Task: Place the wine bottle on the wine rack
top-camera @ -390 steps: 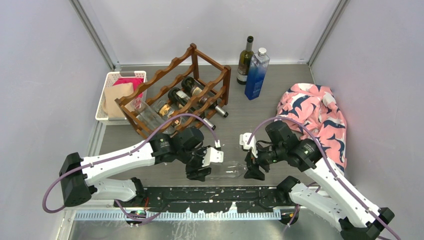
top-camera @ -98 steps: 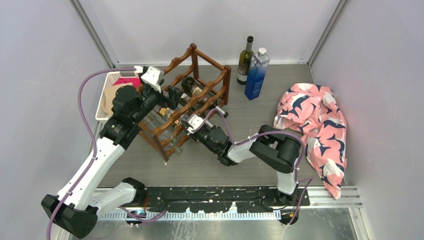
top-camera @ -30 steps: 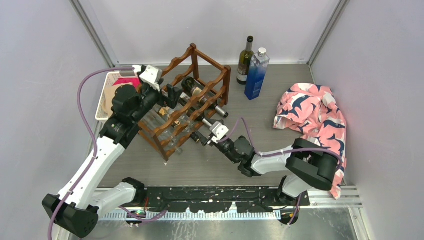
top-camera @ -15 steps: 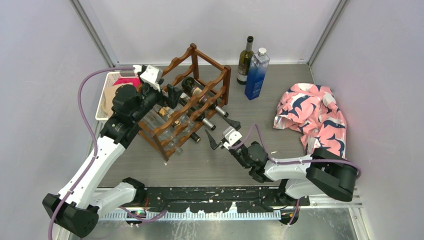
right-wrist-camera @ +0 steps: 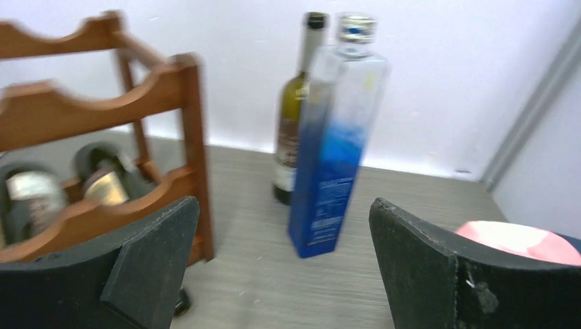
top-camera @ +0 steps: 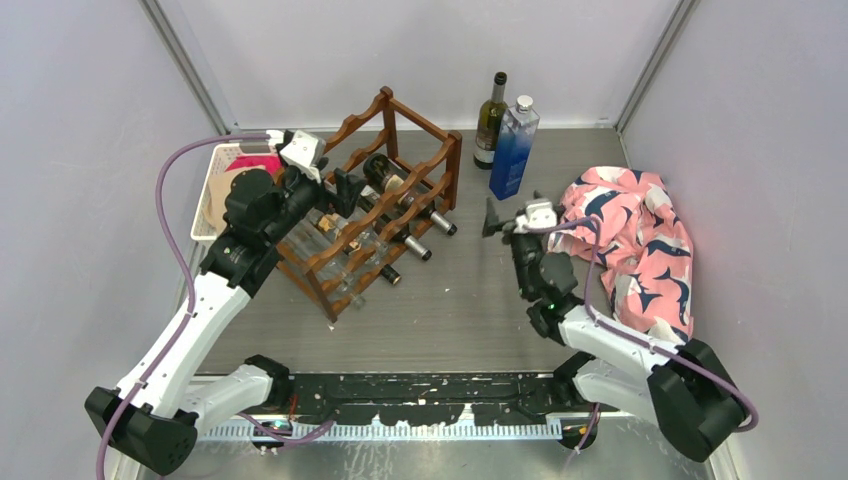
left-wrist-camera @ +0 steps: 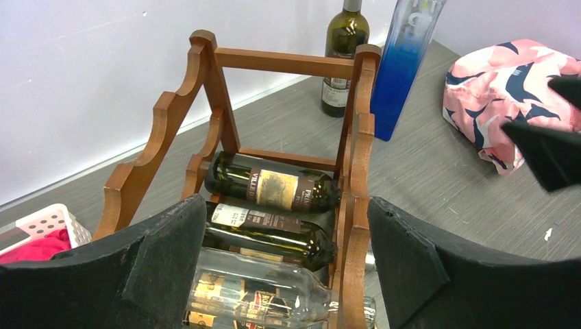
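The wine rack (top-camera: 455, 165) stands at the back left, a dark reddish-brown open frame (left-wrist-camera: 288, 63). At least four bottles lie in it: two dark ones and at least two clear ones. My left gripper (top-camera: 330, 200) hovers over the rack's left end. It stands open (left-wrist-camera: 284, 274), its fingers straddling the front rail and a clear bottle without gripping. My right gripper (top-camera: 507, 225) is open and empty (right-wrist-camera: 284, 267) out over the table. It faces a standing green wine bottle (right-wrist-camera: 294, 116) and a blue bottle (right-wrist-camera: 336, 144).
The green bottle (top-camera: 490, 120) and the blue bottle (top-camera: 514, 148) stand at the back wall, right of the rack. A white basket (top-camera: 215, 190) holding pink and tan things sits left of the rack. A pink patterned cloth (top-camera: 625, 230) lies at the right.
My right gripper has pulled away from the bottle necks at the rack's front, swung right and toward the back, and opened wide. The left arm has risen and moved over the rack's left end; the rack has not moved.
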`<action>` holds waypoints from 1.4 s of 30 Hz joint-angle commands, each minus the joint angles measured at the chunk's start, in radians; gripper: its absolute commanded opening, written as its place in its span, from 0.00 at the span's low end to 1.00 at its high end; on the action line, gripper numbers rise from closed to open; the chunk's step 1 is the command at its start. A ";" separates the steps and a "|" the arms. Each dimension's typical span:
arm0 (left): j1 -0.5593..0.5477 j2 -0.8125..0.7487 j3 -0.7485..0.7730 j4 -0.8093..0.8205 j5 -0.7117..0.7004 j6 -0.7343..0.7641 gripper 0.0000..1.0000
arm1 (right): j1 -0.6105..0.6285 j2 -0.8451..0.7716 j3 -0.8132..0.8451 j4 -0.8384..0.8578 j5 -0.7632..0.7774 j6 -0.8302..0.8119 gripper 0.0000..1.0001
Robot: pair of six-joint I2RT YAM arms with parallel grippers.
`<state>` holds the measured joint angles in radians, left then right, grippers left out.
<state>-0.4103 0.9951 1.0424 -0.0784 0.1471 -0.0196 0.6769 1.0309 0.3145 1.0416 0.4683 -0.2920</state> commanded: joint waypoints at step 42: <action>0.004 -0.018 0.002 0.068 0.028 -0.011 0.86 | -0.513 0.675 1.154 -0.934 -0.343 0.324 1.00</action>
<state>-0.4103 0.9947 1.0424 -0.0780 0.1596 -0.0227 0.1749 1.6768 1.3998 0.0994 0.1829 0.0799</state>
